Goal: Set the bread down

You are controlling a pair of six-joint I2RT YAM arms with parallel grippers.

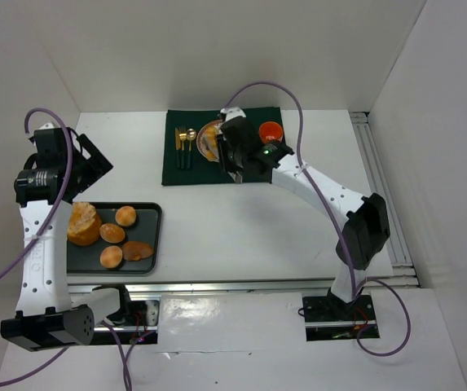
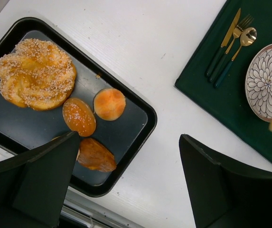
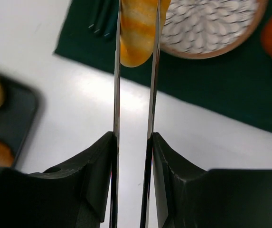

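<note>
Golden-brown ridged roll (image 3: 136, 42): clamped between the thin fingers of my right gripper (image 3: 136, 16), hanging above the edge of the patterned plate (image 3: 207, 21) on the green cloth (image 3: 211, 95). Step in hand: carry-over, set-down not yet made. Next move, as I judge it: centre over the plate, lower, release gently. Other bread, sesame loaf (image 2: 36, 73) and bun (image 2: 109, 103), lies in the dark tray (image 2: 17, 126). My left gripper (image 2: 130, 138) hangs above it, jaws spread wide, holding nothing.
</note>
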